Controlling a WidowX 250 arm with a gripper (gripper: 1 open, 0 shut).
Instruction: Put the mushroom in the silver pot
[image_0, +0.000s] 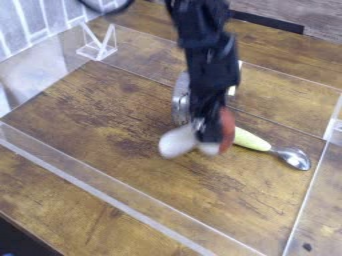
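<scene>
You are working over a brown wooden desk (94, 140), with pale strips running across it and a white rack standing at the far left. Your pincer (209, 138) is partly open and closed around the mushroom (175, 142), which looks to be lifted off the wood, its pale stem pointing left and its reddish cap on the right. So the grasp and lift seem done. What remains is the carry and the release: the silver pot (179, 98) sits just beyond, partly hidden behind your arm, and the mushroom is not in it. The spoon (267, 146), with its yellow-green handle, lies to the right of the mushroom and plays no part. I'd judge you about halfway: bring the mushroom over the pot's rim, lower it, then let go.
</scene>
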